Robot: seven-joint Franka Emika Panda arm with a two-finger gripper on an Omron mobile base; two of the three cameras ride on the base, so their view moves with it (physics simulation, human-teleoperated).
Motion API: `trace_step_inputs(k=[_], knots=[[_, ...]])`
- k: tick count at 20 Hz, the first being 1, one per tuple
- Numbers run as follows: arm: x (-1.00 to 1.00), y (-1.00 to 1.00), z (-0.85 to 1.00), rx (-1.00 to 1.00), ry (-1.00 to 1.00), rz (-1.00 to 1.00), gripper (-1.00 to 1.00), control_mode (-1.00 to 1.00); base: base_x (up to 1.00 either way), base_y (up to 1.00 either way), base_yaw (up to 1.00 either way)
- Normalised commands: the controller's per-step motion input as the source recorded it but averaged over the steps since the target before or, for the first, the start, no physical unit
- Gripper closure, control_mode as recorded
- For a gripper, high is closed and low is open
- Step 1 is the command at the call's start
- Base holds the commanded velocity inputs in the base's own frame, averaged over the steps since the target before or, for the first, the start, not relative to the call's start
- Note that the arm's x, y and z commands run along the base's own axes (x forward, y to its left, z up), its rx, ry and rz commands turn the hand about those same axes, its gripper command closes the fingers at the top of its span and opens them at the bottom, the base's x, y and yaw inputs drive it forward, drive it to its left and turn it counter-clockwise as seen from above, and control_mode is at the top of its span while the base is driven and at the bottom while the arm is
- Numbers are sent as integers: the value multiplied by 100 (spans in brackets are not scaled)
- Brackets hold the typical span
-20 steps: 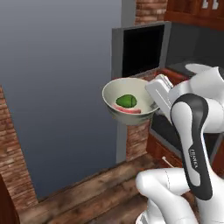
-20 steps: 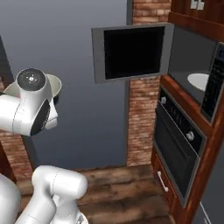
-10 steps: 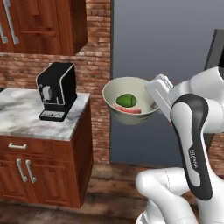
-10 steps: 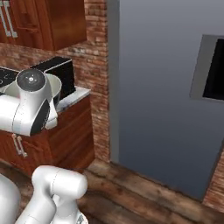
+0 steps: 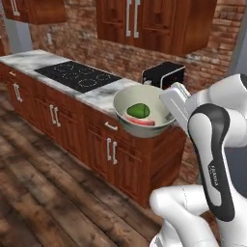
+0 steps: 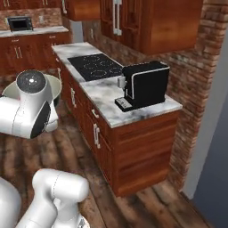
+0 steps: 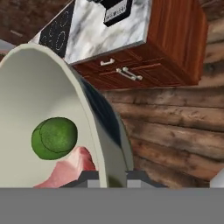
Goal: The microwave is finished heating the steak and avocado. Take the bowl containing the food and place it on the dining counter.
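Observation:
The cream-white bowl (image 5: 126,104) hangs in the air in front of me, level, with my gripper (image 5: 167,114) shut on its right rim. Inside lie the dark green avocado (image 5: 138,110) and the pinkish-red steak (image 5: 143,121). The hand view looks along the bowl's wall (image 7: 39,92), with the avocado (image 7: 54,138) and the steak (image 7: 70,168) inside and my gripper (image 7: 107,178) pinching the rim. From the right base view the bowl's rim (image 6: 57,85) peeks out behind my arm. The microwave and the dining counter are out of view.
A marble-topped wall counter (image 5: 99,96) with wooden cabinets runs ahead, carrying a black cooktop (image 5: 77,75) and a black coffee machine (image 6: 144,84). Wooden upper cabinets (image 5: 154,21) hang above it. A small toaster oven stands far off. Plank floor (image 5: 43,193) lies to the left.
The whole scene has swung as the base turned: the microwave left the views, the grey wall moved to the right edge of the base views, and the cooktop counter came in. The bowl stays held the same way.

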Motion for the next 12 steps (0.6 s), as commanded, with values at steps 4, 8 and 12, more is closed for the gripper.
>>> trace_step_inputs(k=[4,8,12], knots=[[0,0,0,0,0,0,100,100,-1,0,81],[0,0,0,0,0,0,100,100,0,0,68],[0,0,0,0,0,0,100,100,0,0,56]])
